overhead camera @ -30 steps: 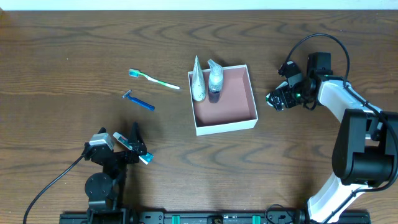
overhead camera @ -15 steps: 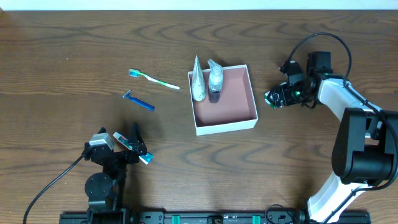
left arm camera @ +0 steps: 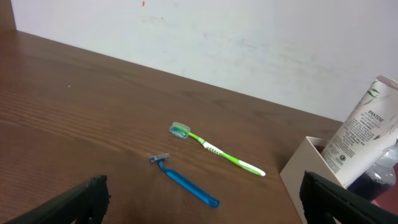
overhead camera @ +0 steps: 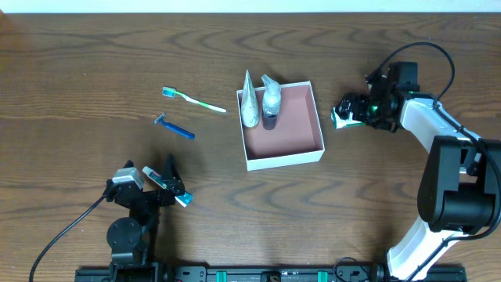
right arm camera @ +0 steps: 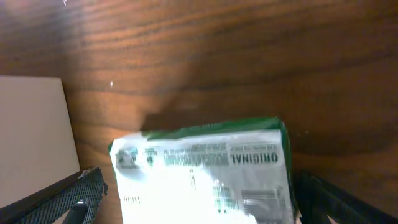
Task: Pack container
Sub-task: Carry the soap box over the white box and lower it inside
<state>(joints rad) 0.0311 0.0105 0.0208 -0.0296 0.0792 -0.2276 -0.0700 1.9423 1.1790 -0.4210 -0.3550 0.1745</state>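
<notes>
Overhead, surroundings: a green-and-white plastic toothbrush point(overhead camera: 194, 100) and a blue plastic razor point(overhead camera: 174, 127) lay on the brown wooden bench point(overhead camera: 94, 55), left of the shallow square white-walled container point(overhead camera: 286, 160). A white tube point(overhead camera: 249, 103) and a clear bottle point(overhead camera: 271, 102) leaned in its far-left corner.
Overhead, arms: the left pincer point(overhead camera: 168, 186) sat near the front edge, above a small white-and-blue tube. The right pincer point(overhead camera: 344, 117) reached low, just right of the container, at a small green-and-white packet point(overhead camera: 339, 118).
Left wrist: its fingers point(left arm camera: 87, 196) stood apart with nothing between them; the toothbrush and razor lay ahead, and the container corner point(left arm camera: 305, 168) was at the right.
Right wrist: the packet point(right arm camera: 205, 168) lay between the fingers point(right arm camera: 84, 193); they stood open and did not grip it. The container wall point(right arm camera: 31, 137) was at the left.
</notes>
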